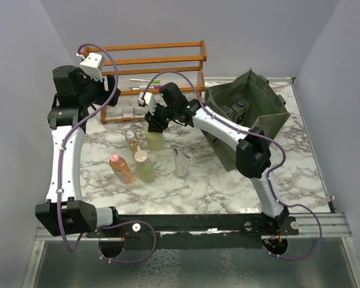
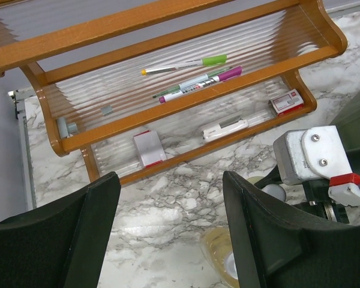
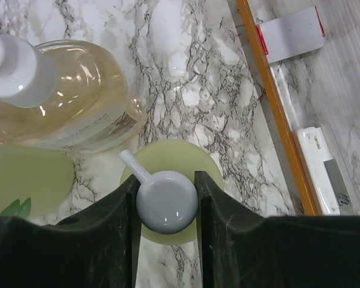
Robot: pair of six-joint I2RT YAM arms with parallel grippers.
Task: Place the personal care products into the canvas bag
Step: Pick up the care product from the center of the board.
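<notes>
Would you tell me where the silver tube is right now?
In the top view, the silver tube stands right of the beige-capped green bottle, left of the canvas bag.

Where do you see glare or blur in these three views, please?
Right wrist: bright spots on the clear bottle and the white pump cap; left wrist: faint sheen on the marble table, near fingers dark; top external: even light, soft shadows.

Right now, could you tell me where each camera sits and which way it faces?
Top external: above, behind the bases, looking down on marble table and canvas bag; both arms show.
Left wrist: high on the left arm, facing down at the orange rack; open jaws at bottom.
Right wrist: straight down on the pale green pump bottle, jaws shut on its head.
Shared: all three show the rack.
</notes>
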